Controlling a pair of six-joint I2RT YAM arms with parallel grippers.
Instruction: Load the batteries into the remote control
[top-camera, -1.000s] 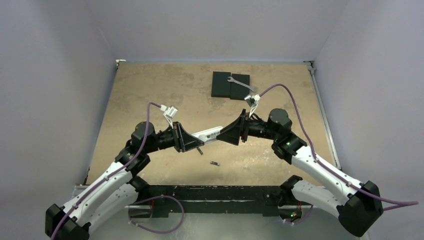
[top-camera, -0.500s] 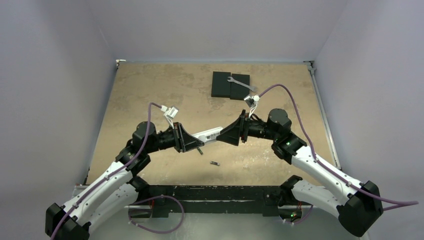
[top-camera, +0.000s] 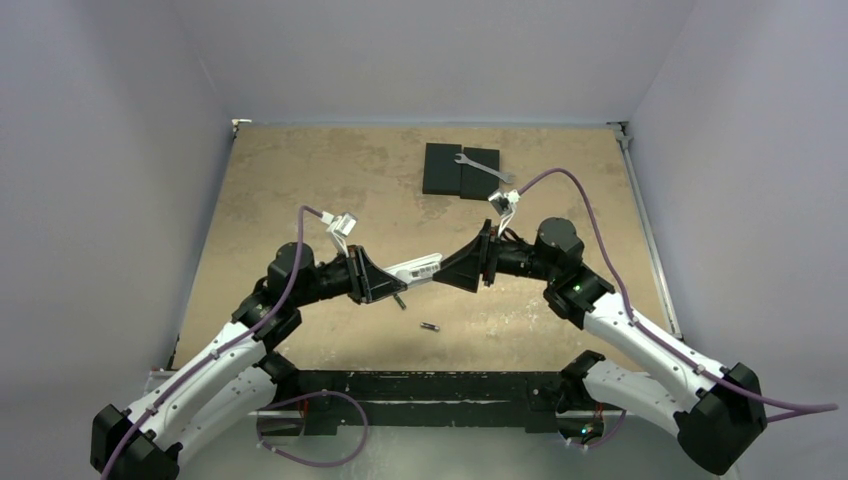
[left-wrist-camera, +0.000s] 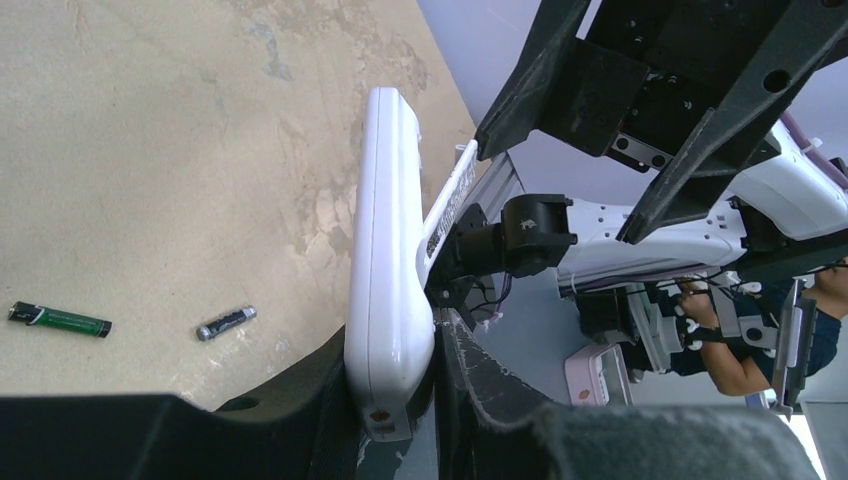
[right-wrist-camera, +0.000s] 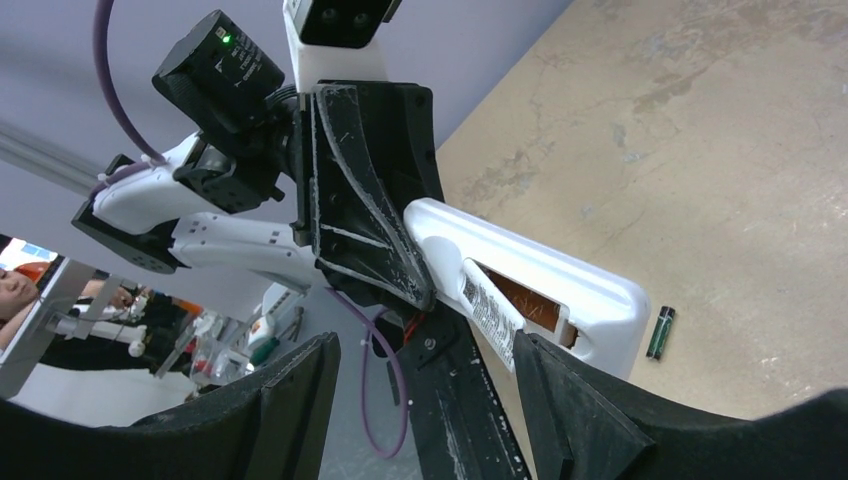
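**Left pincer**: pinches one end of the white remote by its broad faces, holding it above the counter.

**Right pincer**: fingers spread, at the remote's other end; whether they touch it cannot be told.

**Remote:** the open battery recess faces the right wrist camera.

**Counter, top view:**
- A green battery lies at 7 o'clock of the remote.
- A grey battery lies at 6 o'clock, apart from the green one.
- A wrench rests across black blocks at 12 o'clock.

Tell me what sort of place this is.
Probably a robotics lab test cell: a tan tabletop boxed in by plain walls, a left arm and right arm bolted at its near edge, and a person amid equipment beyond.
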